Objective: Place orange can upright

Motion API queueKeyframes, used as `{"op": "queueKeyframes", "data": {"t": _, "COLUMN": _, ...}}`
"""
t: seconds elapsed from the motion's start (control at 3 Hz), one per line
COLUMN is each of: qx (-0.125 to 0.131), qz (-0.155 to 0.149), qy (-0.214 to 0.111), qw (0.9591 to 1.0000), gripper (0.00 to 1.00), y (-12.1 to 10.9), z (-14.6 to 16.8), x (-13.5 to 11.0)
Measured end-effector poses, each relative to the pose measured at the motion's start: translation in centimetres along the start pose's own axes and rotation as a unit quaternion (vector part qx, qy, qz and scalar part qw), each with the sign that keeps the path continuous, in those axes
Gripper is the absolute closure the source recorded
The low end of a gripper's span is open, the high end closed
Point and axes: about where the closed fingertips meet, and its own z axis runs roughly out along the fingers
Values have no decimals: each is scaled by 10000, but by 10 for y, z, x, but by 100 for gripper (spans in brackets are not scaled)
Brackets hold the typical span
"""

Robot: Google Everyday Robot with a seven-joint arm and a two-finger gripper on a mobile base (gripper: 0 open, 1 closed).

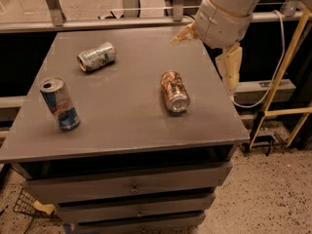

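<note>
Clearly, the job had hardly begun; the small shiny copper-orange metal drink can (174,90) lay flat on its side on the flat grey bench (126,121), a bit right of the middle, with one silver end facing the front edge; nothing was touching it.

The robot's gripper (204,63) hung in the air over the back right corner of the bench, near the can but not touching it; its two pale yellow fingers (230,69) were spread wide, one pointing left over the bench and one pointing down past the right edge; they held nothing, so no grab had been made.

Nearly all of the work was left, I think; the gripper had to come down over the can, close on it, lift it, turn it so a silver end faced down, and set it standing.

Two other cans sat well apart to the left; a dented silver-green can (96,56) lay on its side near the back; a taller blue, silver and red can (59,104) stood up near the front left; neither looked to be in the way.
</note>
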Motion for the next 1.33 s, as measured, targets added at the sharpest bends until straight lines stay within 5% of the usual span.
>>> {"op": "queueKeyframes", "data": {"t": 0.33, "qx": -52, "qz": -360, "qy": 352, "qw": 9987, "gripper": 0, "y": -17, "z": 7, "x": 12}}
{"op": "queueKeyframes", "data": {"t": 0.67, "qx": -346, "qz": -1091, "qy": 564, "qw": 9918, "gripper": 0, "y": -35, "z": 19, "x": 35}}
{"op": "queueKeyframes", "data": {"t": 1.0, "qx": -463, "qz": -1734, "qy": 443, "qw": 9828, "gripper": 0, "y": -46, "z": 33, "x": 60}}
{"op": "queueKeyframes", "data": {"t": 1.33, "qx": -380, "qz": -2549, "qy": 127, "qw": 9661, "gripper": 0, "y": -45, "z": 43, "x": 61}}
